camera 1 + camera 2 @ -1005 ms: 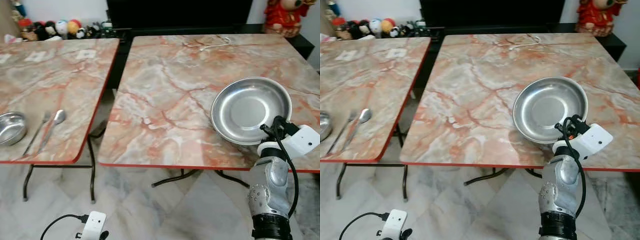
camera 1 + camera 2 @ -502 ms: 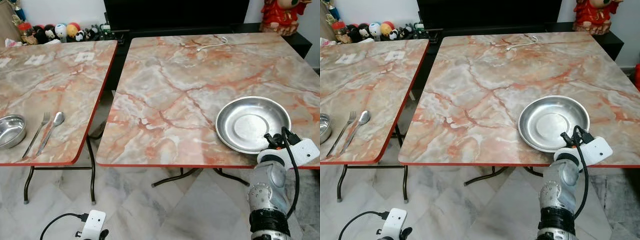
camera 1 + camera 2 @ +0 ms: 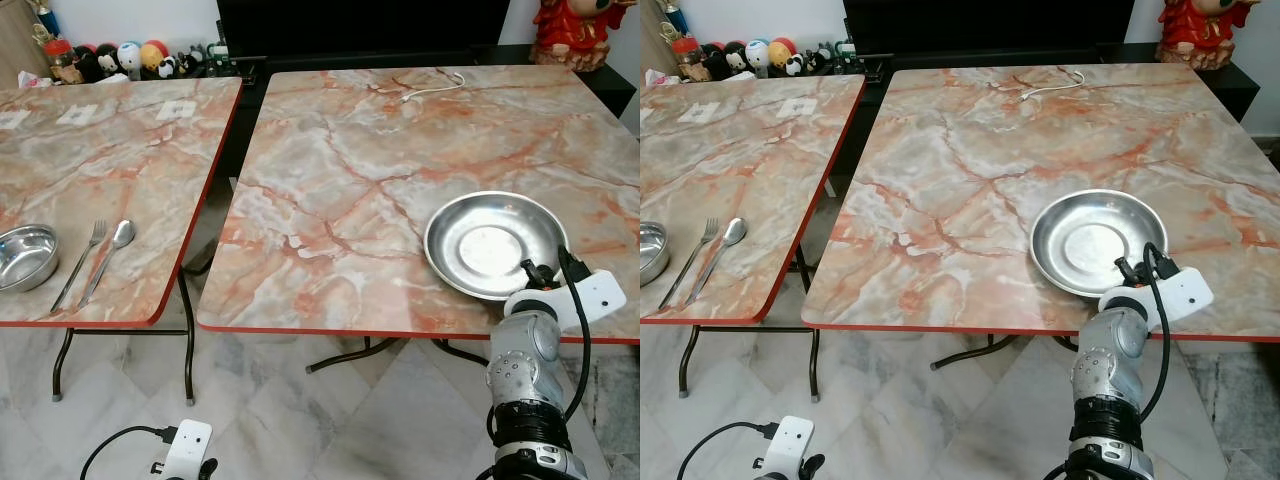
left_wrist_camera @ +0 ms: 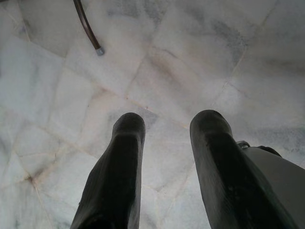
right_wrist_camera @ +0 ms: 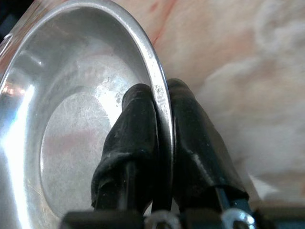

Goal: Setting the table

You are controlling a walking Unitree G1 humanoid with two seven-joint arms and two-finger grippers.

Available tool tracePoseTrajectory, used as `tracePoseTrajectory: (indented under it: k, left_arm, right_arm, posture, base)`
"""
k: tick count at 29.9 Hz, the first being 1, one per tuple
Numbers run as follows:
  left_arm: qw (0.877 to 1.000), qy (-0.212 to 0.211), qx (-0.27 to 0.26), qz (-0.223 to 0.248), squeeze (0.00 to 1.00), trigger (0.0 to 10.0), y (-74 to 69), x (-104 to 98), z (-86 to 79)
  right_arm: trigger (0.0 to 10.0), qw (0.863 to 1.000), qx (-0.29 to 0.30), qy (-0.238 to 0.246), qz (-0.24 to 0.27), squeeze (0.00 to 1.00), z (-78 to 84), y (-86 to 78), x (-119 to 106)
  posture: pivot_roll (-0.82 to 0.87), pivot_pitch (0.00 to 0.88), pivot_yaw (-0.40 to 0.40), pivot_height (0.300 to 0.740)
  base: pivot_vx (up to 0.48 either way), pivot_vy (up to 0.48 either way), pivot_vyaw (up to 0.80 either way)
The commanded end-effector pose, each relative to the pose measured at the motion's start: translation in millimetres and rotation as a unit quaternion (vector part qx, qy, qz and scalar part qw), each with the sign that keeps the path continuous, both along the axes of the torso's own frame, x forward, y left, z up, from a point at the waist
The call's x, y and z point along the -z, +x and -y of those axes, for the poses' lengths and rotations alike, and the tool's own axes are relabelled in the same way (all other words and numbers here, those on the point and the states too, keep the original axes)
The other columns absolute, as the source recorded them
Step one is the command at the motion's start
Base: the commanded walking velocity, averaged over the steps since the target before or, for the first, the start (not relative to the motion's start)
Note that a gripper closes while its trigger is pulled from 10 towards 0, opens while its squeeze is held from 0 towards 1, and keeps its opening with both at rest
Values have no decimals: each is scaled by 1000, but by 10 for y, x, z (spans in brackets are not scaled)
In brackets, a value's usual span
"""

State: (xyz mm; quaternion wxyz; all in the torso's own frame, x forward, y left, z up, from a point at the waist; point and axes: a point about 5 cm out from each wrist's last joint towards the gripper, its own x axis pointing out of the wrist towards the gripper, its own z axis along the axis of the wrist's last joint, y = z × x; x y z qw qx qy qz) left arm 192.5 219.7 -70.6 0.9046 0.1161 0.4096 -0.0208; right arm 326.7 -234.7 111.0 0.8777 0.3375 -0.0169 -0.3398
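One steel plate (image 3: 495, 245) near desk (image 3: 350, 190) front edge; right gripper (image 5: 161, 126) pinches its rim. Prob. light, stiff, slick; rim = only hold. Left gripper (image 4: 167, 143) spread, idle.

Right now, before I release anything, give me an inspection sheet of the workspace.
Surface: two marble-patterned tables with red edging, the right table and the left table, a gap between them.
Job's things: steel plate flat near the right table's front edge; steel bowl, fork and spoon on the left table.
Clutter: paper slips on the left table.
Grippers: right gripper pinches the plate's rim, one finger inside, one outside; left gripper open, hanging over the floor.
Cables: white cable at the right table's far side; black cord on the left arm's wrist camera.
Surroundings: toy figures on a dark unit, red figurine, marble floor tiles.
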Motion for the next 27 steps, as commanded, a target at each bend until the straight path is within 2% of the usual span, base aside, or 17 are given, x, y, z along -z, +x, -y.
tracePoseTrajectory:
  k: [1,6,7,8,9,10,15,21,22,23,24,25,27]
  left_arm:
    - [1000,2,-1,-12,0,10000,-55,26,-25]
    - [1000,3,-1,-13,0,10000,-58,26,-33]
    - [1000,3,-1,-13,0,10000,-59,26,-33]
    - [1000,3,-2,-13,0,10000,-60,27,-33]
    - [1000,3,-2,-13,0,10000,-60,27,-32]
    - [1000,3,-2,-13,0,10000,-61,28,-31]
    - [1000,2,-2,-11,0,10000,-60,27,-29]
    - [1000,3,-2,-10,0,10000,-55,24,-28]
    - [1000,3,-2,-10,0,10000,-54,24,-27]
    - [1000,3,-2,-9,0,10000,-54,24,-26]
    - [1000,2,-2,-9,0,10000,-53,24,-22]
    - [1000,2,-2,-9,0,10000,-53,24,-22]
    - [1000,1,-2,-8,0,10000,-48,24,-14]
  right_arm:
    - [10000,1000,16,-2,-7,0,32,-38,26]
    - [10000,1000,17,2,-13,0,8,-47,31]
    - [10000,1000,17,4,-14,275,2,-46,32]
    - [10000,1000,18,7,-16,824,-5,-46,37]
    - [10000,1000,19,9,-19,824,-11,-46,43]
    - [10000,999,21,11,-22,988,-20,-52,51]
    - [10000,999,25,15,-32,980,-57,-91,68]
    - [10000,999,34,12,-28,929,-92,-137,-25]
    - [10000,999,36,7,-28,859,-93,-146,-42]
    - [10000,999,39,1,-27,620,-94,-156,-60]
    - [10000,998,46,-20,-25,0,-87,-189,-112]
    - [10000,998,46,-20,-25,0,-87,-189,-112]
    - [10000,996,63,-51,-29,0,-66,-260,-184]
  posture:
    - [-85,100,53,740]
    - [-84,101,53,740]
    - [-84,101,53,740]
    - [-84,100,52,740]
    - [-84,100,52,740]
    - [-85,100,50,740]
    - [-85,101,49,740]
    - [-85,101,47,740]
    - [-85,101,47,740]
    - [-85,101,47,740]
    - [-84,101,46,740]
    - [-84,101,46,740]
    - [-86,100,46,740]
  base:
    - [0,0,0]
    - [0,0,0]
    - [0,0,0]
    - [0,0,0]
    - [0,0,0]
    - [0,0,0]
    - [0,0,0]
    - [0,0,0]
    - [0,0,0]
    - [0,0,0]
    - [0,0,0]
    - [0,0,0]
    - [0,0,0]
